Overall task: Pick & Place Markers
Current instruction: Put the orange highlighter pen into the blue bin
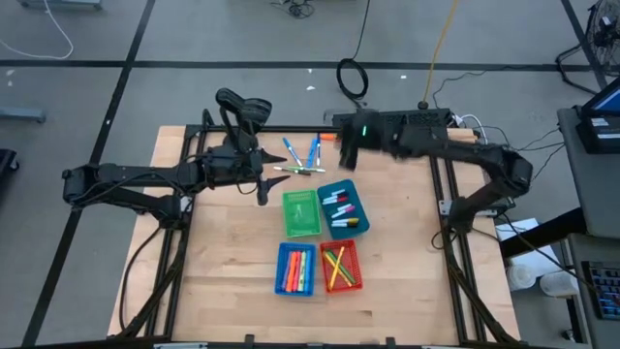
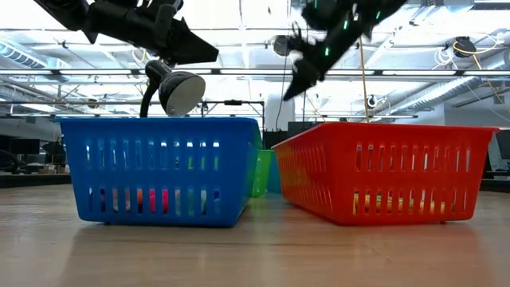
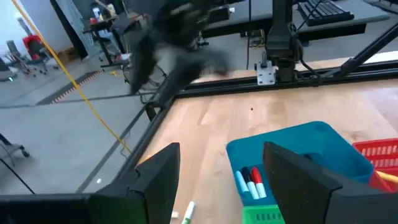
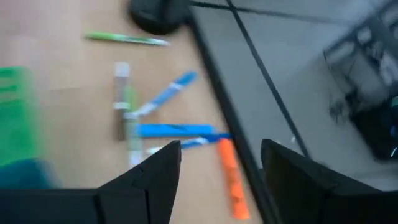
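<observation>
Nearest the low camera stand the blue bin (image 2: 159, 170) and the red bin (image 2: 384, 172), side by side on the wooden table (image 1: 232, 291), each with markers showing through its slotted walls. From above, the blue bin holds orange and pink markers and the red bin holds yellow and green ones. Behind them sit the green bin (image 1: 301, 213) and the teal bin (image 1: 344, 208); the teal bin holds several white markers with coloured caps.

Loose markers (image 1: 302, 155) lie on the table beyond the green bin, near the far edge: blue ones, green-and-white ones, and an orange one (image 4: 231, 177) close to the table's frame.

The right gripper (image 1: 347, 155) hangs above the far edge of the table, just beside the loose markers, its two fingers apart with nothing between them; its wrist view looks down on the blue and orange markers. The left gripper (image 1: 260, 186) hovers over the table to the left of the green bin, fingers also spread and empty. A desk lamp (image 1: 242, 105) stands at the table's far-left corner.
</observation>
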Controlling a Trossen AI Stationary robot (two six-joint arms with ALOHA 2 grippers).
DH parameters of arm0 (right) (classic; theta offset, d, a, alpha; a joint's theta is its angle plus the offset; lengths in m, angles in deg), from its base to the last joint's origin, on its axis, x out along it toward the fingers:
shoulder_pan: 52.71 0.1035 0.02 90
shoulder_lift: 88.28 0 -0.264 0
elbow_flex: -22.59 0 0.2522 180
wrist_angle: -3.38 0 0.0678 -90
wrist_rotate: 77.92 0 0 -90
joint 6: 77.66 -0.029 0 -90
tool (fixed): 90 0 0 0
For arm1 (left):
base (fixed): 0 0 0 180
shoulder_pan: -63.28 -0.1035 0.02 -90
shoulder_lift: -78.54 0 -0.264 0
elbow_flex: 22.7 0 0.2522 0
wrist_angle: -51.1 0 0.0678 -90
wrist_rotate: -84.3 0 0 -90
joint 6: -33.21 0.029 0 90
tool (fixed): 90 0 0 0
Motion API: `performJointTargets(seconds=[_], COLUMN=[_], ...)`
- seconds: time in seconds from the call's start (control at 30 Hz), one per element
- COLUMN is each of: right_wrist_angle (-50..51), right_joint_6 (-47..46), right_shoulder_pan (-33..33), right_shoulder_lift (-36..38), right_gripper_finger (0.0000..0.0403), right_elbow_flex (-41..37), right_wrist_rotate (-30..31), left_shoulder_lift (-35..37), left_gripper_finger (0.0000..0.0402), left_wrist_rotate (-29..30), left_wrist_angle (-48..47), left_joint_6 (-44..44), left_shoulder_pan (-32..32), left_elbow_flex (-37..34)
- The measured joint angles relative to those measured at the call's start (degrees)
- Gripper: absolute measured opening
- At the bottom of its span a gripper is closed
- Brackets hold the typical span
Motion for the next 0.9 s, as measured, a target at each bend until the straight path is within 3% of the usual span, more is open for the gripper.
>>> performJointTargets(seconds=[0.13, 0.27, 0.5, 0.9], right_wrist_angle=[1.07, 5.64, 11.32, 12.95], right_joint_6=[0.71, 3.80, 6.64, 10.77], right_shoulder_pan=[-11.26, -16.30, -17.82, -19.08], right_shoulder_lift=[-5.22, -12.79, -25.48, -32.48], right_gripper_finger=[0.0210, 0.0210, 0.0210, 0.0210], right_elbow_flex=[1.06, 4.68, 13.68, 15.74], right_wrist_rotate=[-8.53, -11.73, -17.33, -18.31], left_shoulder_lift=[0.00, 0.00, 0.00, 0.00], left_gripper_finger=[0.0232, 0.0232, 0.0232, 0.0232], left_wrist_rotate=[1.39, 2.82, 2.76, 1.10], left_wrist_angle=[1.07, 2.25, 1.04, -0.73], left_joint_6=[2.28, 4.05, 4.08, 2.95], left_shoulder_pan=[-0.03, -1.16, -5.14, -9.31], left_elbow_flex=[0.00, 0.00, 0.00, 0.00])
